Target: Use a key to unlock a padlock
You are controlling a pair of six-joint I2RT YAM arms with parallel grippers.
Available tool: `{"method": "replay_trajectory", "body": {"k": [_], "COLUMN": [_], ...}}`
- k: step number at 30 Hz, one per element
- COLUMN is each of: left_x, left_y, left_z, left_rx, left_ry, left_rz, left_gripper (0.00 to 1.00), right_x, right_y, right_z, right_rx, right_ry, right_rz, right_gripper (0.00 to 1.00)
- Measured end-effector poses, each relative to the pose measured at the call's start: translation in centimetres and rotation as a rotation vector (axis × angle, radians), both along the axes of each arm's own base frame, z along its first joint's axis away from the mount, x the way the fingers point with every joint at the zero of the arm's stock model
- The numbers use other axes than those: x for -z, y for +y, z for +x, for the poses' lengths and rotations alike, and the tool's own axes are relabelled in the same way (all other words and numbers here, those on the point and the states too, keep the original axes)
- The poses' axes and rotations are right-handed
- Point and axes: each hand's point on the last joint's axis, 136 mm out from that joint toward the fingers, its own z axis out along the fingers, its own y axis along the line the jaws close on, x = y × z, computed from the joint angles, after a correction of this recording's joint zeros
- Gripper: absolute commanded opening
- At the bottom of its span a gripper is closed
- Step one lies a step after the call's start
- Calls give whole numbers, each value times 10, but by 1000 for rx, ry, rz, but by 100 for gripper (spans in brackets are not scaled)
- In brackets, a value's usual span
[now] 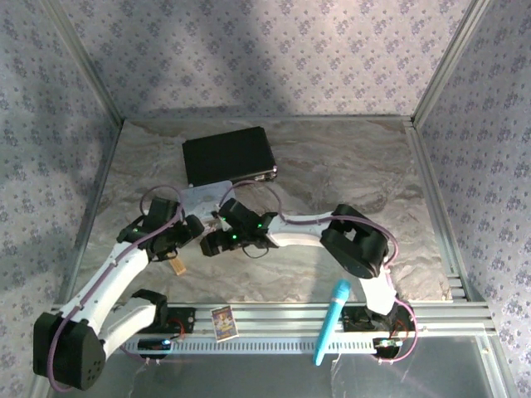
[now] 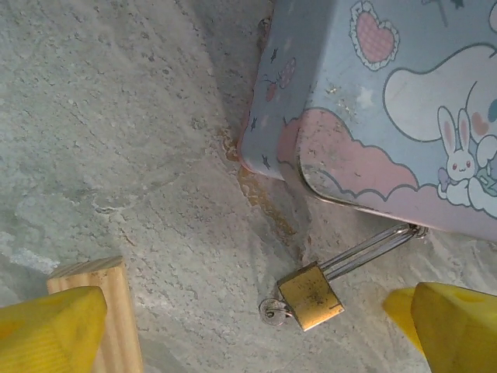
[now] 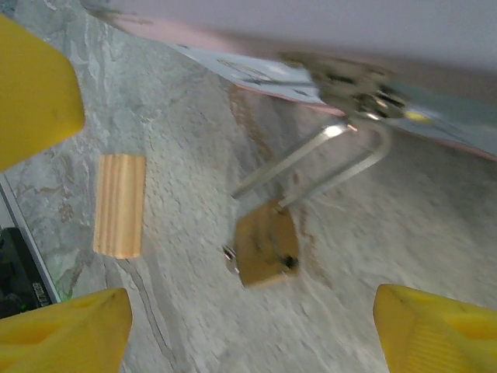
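A small brass padlock (image 2: pixel 311 297) lies on the stone-patterned table, its silver shackle (image 2: pixel 369 249) hooked through the clasp of a pastel tin (image 2: pixel 388 101). The key (image 2: pixel 276 311) sticks out of the padlock's bottom end, with only its round head showing. My left gripper (image 2: pixel 248 338) hovers open over the lock, yellow fingertips (image 2: pixel 46 330) wide on either side and touching nothing. In the right wrist view the padlock (image 3: pixel 266 242), key (image 3: pixel 230 259) and shackle (image 3: pixel 326 167) lie below the tin (image 3: pixel 311 47). My right gripper (image 3: pixel 248 334) is also open and empty. Whether the shackle is released I cannot tell.
A wooden block (image 2: pixel 101 311) lies near my left finger and appears again as the wooden block (image 3: pixel 119 203). Behind the tin (image 1: pixel 203 197) sits a black box (image 1: pixel 228 156). A blue tube (image 1: pixel 330 322) and a small card (image 1: pixel 224 322) rest on the front rail. Metal frame posts edge the table.
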Motion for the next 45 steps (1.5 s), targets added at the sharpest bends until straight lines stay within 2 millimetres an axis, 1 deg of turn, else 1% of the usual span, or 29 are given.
{"method": "replay_trajectory", "body": {"k": [2, 5, 9, 11, 15, 21, 23, 25, 28, 31, 34, 38, 41, 45], "left_x": [-2, -3, -3, -4, -5, -7, -7, -7, -7, -7, -7, -7, -7, -7], "left_y": [1, 4, 6, 6, 6, 6, 6, 6, 7, 7, 7, 7, 7, 7], "left_z": [2, 4, 4, 4, 4, 4, 4, 4, 3, 3, 3, 3, 3, 3], "left_rx": [-4, -3, -1, -2, 4, 4, 4, 3, 3, 2, 1, 1, 1, 1], "left_ry": [-11, -13, -20, -22, -28, -42, -41, -40, -40, -40, -40, -40, -40, -40], "left_rz": [-12, -17, -11, -12, -13, -15, -15, -13, -11, -10, -8, -8, -8, -8], "left_gripper": [100, 100, 100, 100, 100, 100, 100, 100, 100, 100, 100, 100, 100, 100], "right_x": [2, 8, 19, 18, 22, 25, 27, 27, 27, 27, 28, 31, 32, 31], "right_y": [7, 9, 10, 12, 14, 13, 13, 13, 16, 18, 19, 15, 11, 7], "right_z": [4, 11, 17, 18, 18, 17, 17, 17, 16, 15, 14, 14, 14, 9], "right_rx": [12, 39, 71, 80, 91, 110, 116, 121, 121, 115, 110, 116, 122, 118], "right_ry": [2, -3, 4, 8, 0, -8, -13, -19, -23, -29, -42, -62, -68, -61], "right_rz": [0, -18, -42, -45, -73, -98, -112, -128, -148, -172, -213, -246, -245, -228], "right_gripper": [78, 73, 62, 58, 49, 43, 42, 43, 50, 51, 48, 39, 32, 27]}}
